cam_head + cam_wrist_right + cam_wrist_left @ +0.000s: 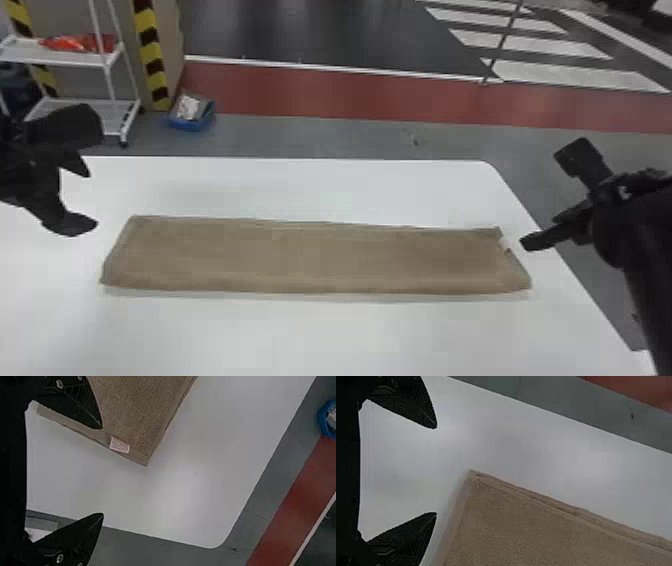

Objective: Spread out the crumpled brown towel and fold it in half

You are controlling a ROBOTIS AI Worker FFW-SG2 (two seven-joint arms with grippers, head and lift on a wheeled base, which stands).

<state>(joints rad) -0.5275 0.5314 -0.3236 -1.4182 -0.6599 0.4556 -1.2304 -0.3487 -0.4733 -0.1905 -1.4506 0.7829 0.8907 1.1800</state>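
The brown towel (310,257) lies flat on the white table as a long strip running left to right, its layers stacked along the far edge. My left gripper (82,200) is above the table, left of the towel's far left corner. In the left wrist view that gripper (436,471) is open and holds nothing, with a corner of the towel (526,530) beyond its fingertips. My right gripper (537,200) stands by the towel's right end. The right wrist view has this gripper (103,471) open too, one finger over the towel (134,411) near a small white tag.
The white table (320,190) has its far edge behind the towel and a slanting right edge under my right arm. On the floor beyond are a white shelf cart (107,60), a blue bin (192,120) and a striped post (150,55).
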